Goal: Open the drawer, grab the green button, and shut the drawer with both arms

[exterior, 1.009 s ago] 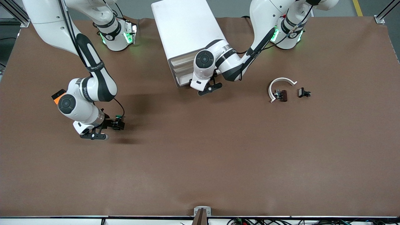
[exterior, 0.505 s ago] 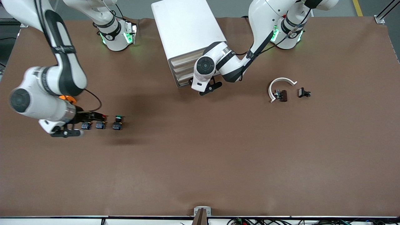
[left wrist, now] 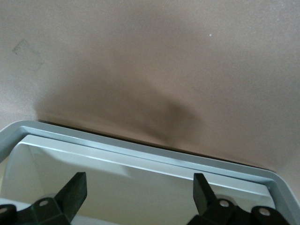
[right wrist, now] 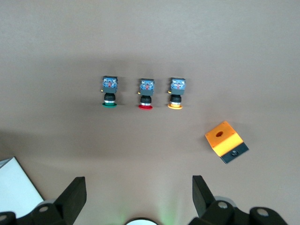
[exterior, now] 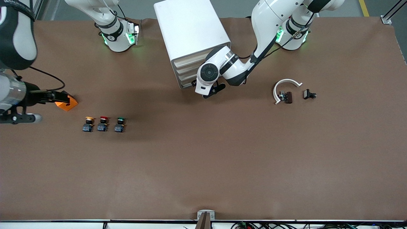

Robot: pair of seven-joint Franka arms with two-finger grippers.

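The green-capped button [exterior: 120, 124] stands on the brown table in a row with a red-capped one [exterior: 102, 123] and a yellow-capped one [exterior: 88, 124]; the right wrist view shows the green one [right wrist: 109, 92] too. My right gripper [exterior: 35, 106] hangs open and empty over the right arm's end of the table, beside the orange block [exterior: 66, 103]. The white cabinet [exterior: 190, 28] has all its drawers pushed in, the lowest drawer [exterior: 185, 82] among them. My left gripper [exterior: 212, 90] is open and empty at the cabinet's front, with a pale rim [left wrist: 140, 154] below its fingers.
A white curved piece [exterior: 286, 83] with a dark small part [exterior: 287, 97] and a black clip [exterior: 309, 94] lie toward the left arm's end. The orange block [right wrist: 226, 142] lies near the yellow button. Both arm bases stand beside the cabinet.
My right gripper has drawn away from the green button toward the right arm's end of the table, leaving the three buttons uncovered in a row. The left arm shifted only slightly at the cabinet.
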